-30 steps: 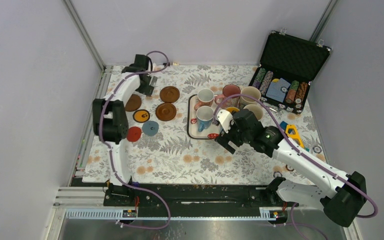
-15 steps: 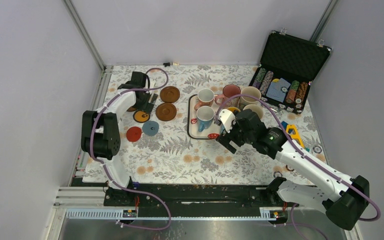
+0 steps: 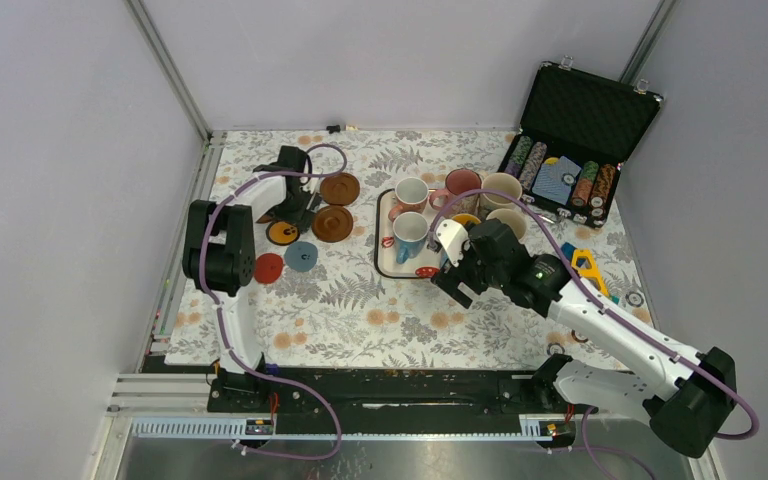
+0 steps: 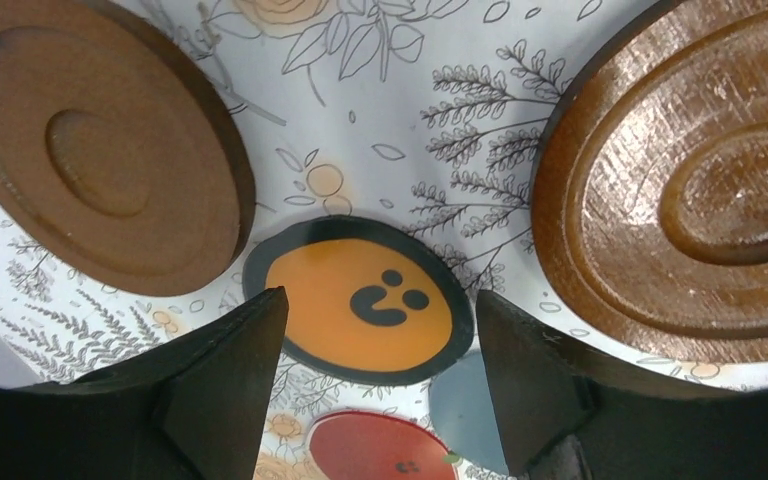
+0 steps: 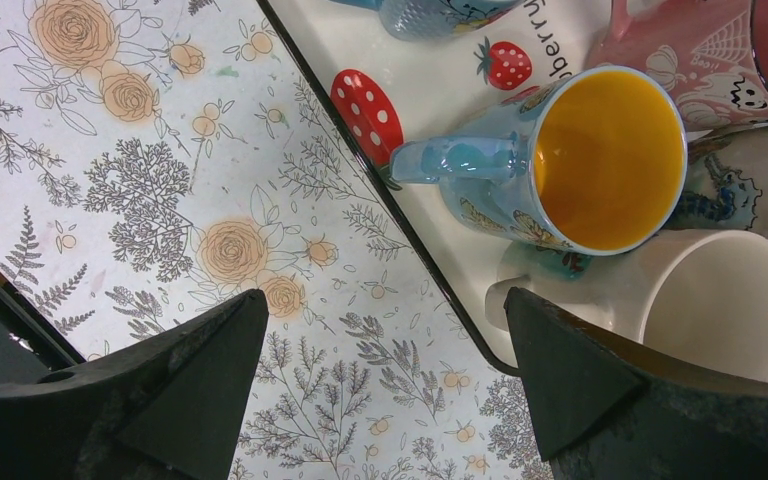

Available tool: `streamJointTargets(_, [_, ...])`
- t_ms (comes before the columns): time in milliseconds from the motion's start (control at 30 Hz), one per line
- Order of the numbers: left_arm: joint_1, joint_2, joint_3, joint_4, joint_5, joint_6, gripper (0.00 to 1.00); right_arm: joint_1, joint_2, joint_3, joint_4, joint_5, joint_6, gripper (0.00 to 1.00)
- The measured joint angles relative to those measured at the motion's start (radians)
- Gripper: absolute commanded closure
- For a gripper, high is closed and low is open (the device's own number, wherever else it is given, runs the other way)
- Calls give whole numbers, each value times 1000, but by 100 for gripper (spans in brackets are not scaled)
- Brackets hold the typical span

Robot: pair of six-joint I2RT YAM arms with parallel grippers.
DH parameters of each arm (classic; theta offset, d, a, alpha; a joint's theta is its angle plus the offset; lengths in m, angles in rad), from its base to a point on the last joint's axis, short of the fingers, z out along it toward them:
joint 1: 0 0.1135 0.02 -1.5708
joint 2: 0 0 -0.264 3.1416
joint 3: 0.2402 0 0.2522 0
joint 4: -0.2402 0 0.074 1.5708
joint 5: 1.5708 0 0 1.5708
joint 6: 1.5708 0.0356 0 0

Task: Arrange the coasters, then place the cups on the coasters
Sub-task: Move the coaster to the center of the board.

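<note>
While all six cups (image 3: 411,192) sit in the tray (image 3: 380,255) and the chips (image 3: 588,185) fill the open case (image 3: 580,110), the coasters (image 3: 332,222) lie on the left. Left gripper (image 4: 375,325) hangs spread and empty over the black-and-orange coaster (image 4: 355,285). Right gripper (image 5: 385,330) is wide apart beside the blue mug (image 5: 580,160). A second ago the left gripper was farther back.
</note>
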Motion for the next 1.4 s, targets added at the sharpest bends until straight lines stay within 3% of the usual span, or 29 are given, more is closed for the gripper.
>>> streamJointTargets(467, [-10, 0, -19, -16, 6, -4, 36, 0, 8, 0, 0, 8, 0, 3])
streamJointTargets(1000, [-10, -274, -262, -118, 79, 49, 41, -11, -24, 0, 14, 18, 1, 3])
streamJointTargets(1200, [-10, -311, -224, -109, 79, 34, 42, -12, -24, 0, 15, 18, 1, 3])
streamJointTargets(1400, [-10, -182, -21, -90, 75, -16, 42, -12, -23, 0, 15, 19, 1, 3])
